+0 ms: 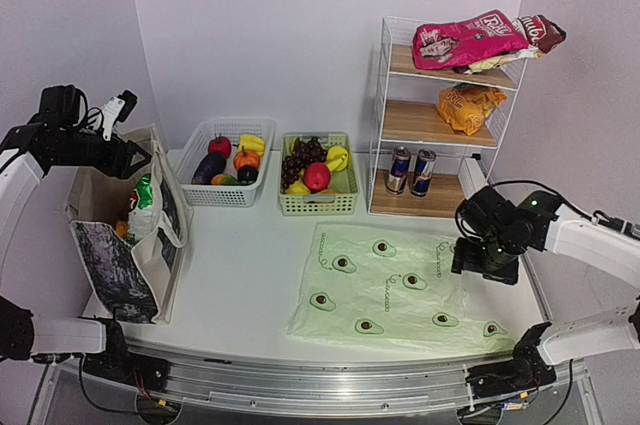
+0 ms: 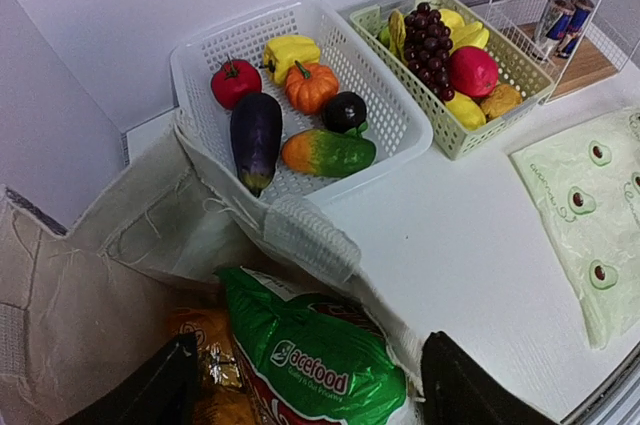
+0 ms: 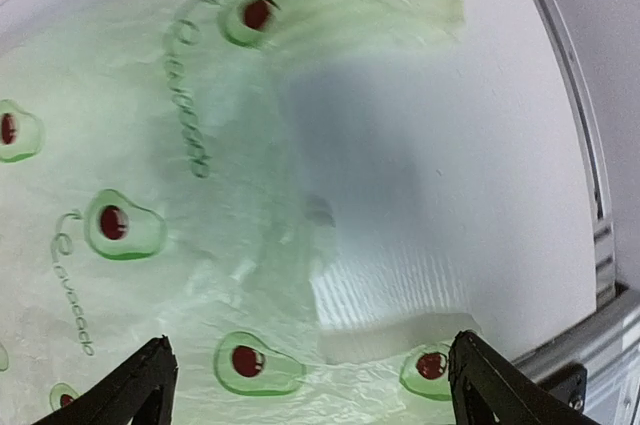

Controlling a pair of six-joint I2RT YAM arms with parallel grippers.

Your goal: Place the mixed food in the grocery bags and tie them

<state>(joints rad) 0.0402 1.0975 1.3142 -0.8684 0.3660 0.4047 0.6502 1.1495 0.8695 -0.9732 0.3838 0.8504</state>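
Note:
The beige canvas tote (image 1: pixel 110 245) stands open at the left; a green-white snack packet (image 2: pixel 320 355) and an orange packet (image 2: pixel 205 365) lie inside it. My left gripper (image 2: pixel 310 390) hovers open over the tote's mouth, its fingers on either side of the green packet without touching it. The pale-green avocado bag (image 1: pixel 385 290) lies flat on the table. My right gripper (image 3: pixel 310 385) hangs open just above that bag's right edge, holding nothing. Dark grapes (image 1: pixel 300 160), a red apple (image 1: pixel 317 176) and bananas (image 1: pixel 338 157) sit in the green basket (image 1: pixel 318 207).
A white basket (image 1: pixel 200 150) of toy vegetables stands beside the tote. The wire shelf rack (image 1: pixel 383 95) at the back right holds two drink cans (image 1: pixel 411 170), an orange packet (image 1: pixel 468 105) and a pink packet (image 1: pixel 465 40). The table's metal rail (image 3: pixel 600 245) runs close to the right gripper.

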